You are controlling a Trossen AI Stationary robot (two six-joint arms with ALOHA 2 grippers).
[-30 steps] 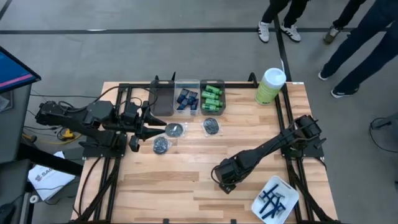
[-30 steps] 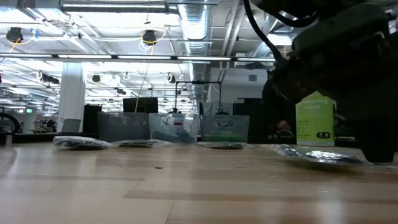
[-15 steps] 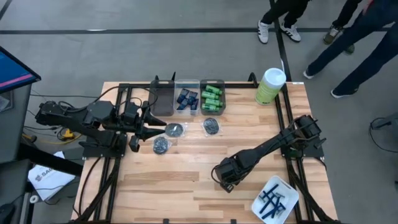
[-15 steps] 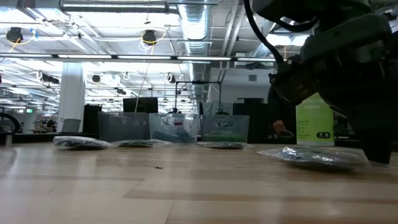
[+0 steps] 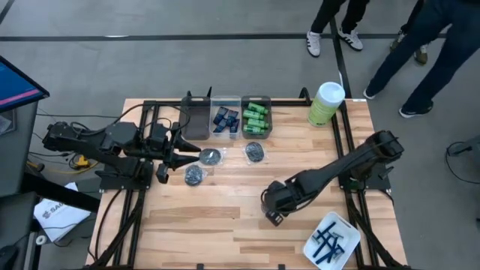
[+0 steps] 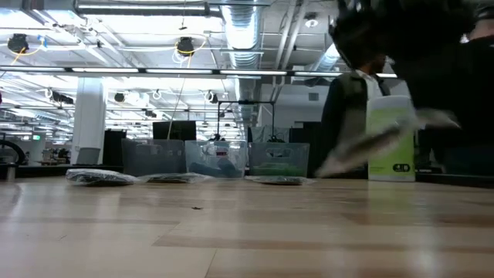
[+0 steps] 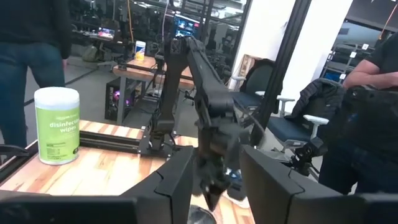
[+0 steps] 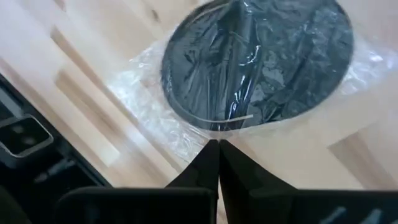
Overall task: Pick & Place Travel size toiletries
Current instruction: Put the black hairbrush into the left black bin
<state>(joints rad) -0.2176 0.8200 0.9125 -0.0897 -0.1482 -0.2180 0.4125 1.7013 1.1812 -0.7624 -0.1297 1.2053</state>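
My right gripper (image 5: 273,216) is over the near middle of the table, shut on a round dark crinkly packet (image 8: 261,62) in a clear wrapper. In the low view that packet (image 6: 363,147) hangs tilted and clear of the table. Three more packets (image 5: 211,156) (image 5: 255,151) (image 5: 195,175) lie flat on the wood near the bins. Navy tubes (image 5: 225,118) and green mini bottles (image 5: 256,118) fill two clear bins at the far edge. My left gripper (image 5: 196,157) waits at the left, level and open, with nothing between its fingers. My right gripper pinches the clear wrapper's edge (image 8: 214,134) between its two fingertips, just outside the dark disc. The fingers come steeply from above. The packet hangs tilted below them, lifted clear of the table.
A tall green canister (image 5: 326,103) with a white lid stands at the far right corner. A white tray (image 5: 346,244) holding blue razors sits at the near right corner. A black frame borders the table. People stand beyond the far edge.
My right gripper has gone up from the table and tipped a little. The packet, which lay flat on the wood, has come up by its wrapper edge. It now hangs tilted, clear of the table.
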